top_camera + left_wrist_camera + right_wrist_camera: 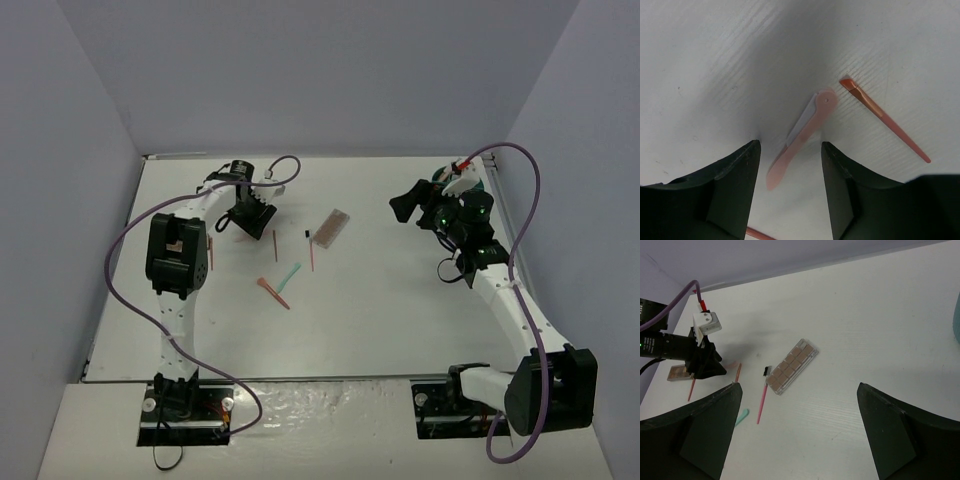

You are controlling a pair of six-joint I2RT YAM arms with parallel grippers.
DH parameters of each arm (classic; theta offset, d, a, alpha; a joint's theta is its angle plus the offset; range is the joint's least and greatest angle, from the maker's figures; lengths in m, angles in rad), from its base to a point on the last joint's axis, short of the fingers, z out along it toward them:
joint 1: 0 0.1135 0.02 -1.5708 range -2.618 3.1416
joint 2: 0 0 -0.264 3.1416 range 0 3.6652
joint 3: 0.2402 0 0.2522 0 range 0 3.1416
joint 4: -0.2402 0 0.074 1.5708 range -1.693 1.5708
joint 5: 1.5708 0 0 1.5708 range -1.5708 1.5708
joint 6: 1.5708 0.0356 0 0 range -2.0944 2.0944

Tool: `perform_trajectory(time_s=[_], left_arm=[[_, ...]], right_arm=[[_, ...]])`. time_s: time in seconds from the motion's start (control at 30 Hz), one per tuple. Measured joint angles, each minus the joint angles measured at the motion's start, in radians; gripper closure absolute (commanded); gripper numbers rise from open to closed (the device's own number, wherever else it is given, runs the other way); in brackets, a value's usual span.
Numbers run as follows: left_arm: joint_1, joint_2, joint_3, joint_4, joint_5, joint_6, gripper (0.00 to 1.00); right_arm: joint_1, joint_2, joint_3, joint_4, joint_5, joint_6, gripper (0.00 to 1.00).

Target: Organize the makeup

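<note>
The left gripper (790, 145) has its two black fingers (735, 190) spread apart and grasps nothing. Between them, in the lower middle of the left wrist view, a pale pink flat plastic applicator (807, 125) lies on the white table (715, 60); neither finger appears to touch it. To its right a thin orange-red stick (885, 120) slants from the centre toward the lower right, apart from the applicator. The right gripper (799, 386) is likewise released, its dark fingers (700, 435) wide apart at the lower corners of the right wrist view with nothing between them. Beyond them, at the centre of that frame, lies a flat rectangular clear-cased palette of brown-pink pans (792, 365). Just left of it lies a thin pink stick with a black brush tip (761, 402), and a mint-green applicator (742, 416) pokes out beside the left-hand finger. At the left edge a second brown-pink palette (676, 373) lies partly hidden behind the left gripper. A curved teal tub wall (957, 315) shows at the right edge. In the top view the right gripper hangs at the upper right, well apart from the makeup scattered left of centre.
</note>
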Motion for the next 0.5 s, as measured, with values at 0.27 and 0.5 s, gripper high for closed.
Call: perform_trajectory(time_s=[0.27, 0.5], left_arm=[[0.000, 0.021, 0.017, -0.001, 0.003, 0.006, 0.64], [-0.002, 0.027, 0.023, 0.000, 0.013, -0.003, 0.92]], right_arm=[[-0.002, -0.005, -0.005, -0.004, -0.004, 0.000, 0.04], [-0.002, -0.019, -0.005, -0.010, -0.008, -0.001, 0.04]])
